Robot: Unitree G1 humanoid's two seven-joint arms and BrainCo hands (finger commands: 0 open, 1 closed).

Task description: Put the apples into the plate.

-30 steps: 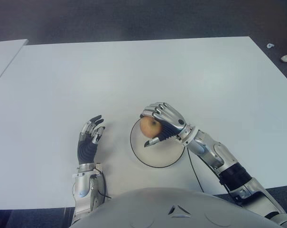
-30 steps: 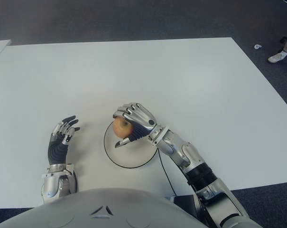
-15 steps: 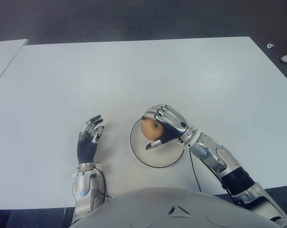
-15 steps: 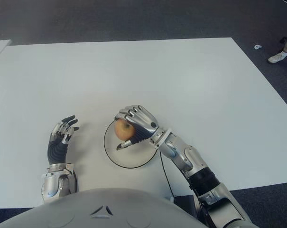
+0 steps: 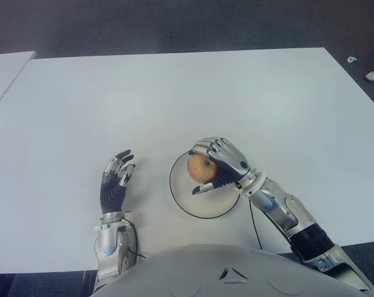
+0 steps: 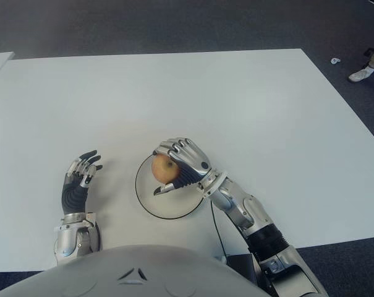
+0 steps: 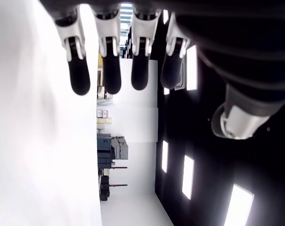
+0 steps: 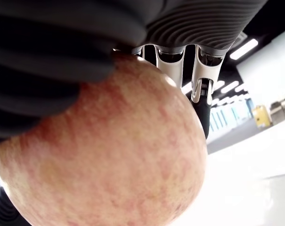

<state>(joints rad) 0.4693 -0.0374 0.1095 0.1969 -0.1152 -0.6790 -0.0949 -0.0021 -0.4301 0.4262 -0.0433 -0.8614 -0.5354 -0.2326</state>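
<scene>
Right hand: the right hand (image 5: 221, 166) is curled around an apple (image 5: 201, 167), fingers draped over its top and far side, thumb tucked beneath. The wrist view confirms it, with the apple (image 8: 104, 150) pressed against the palm and fingertips (image 8: 202, 110) wrapping its far edge.
Apple: one reddish-yellow apple, held in the right hand's grasp. No other apple shows in any view.
Plate: a white plate (image 5: 185, 203) with a thin dark rim lies directly below the right hand, on the white table (image 5: 174, 99). The apple shows over the plate's far half. Whether it touches the plate yet cannot be told.
Why held this way: the overhand grip seems chosen so the apple can be lowered straight down and let go by spreading the fingers.
Left hand: the left hand (image 5: 115, 179) shows beside the plate, on its left side, well apart from the right hand. Its fingers are extended and hold nothing.
Step in hand: likely the final lowering before release.
Risk: the round apple may roll towards the rim once freed.
</scene>
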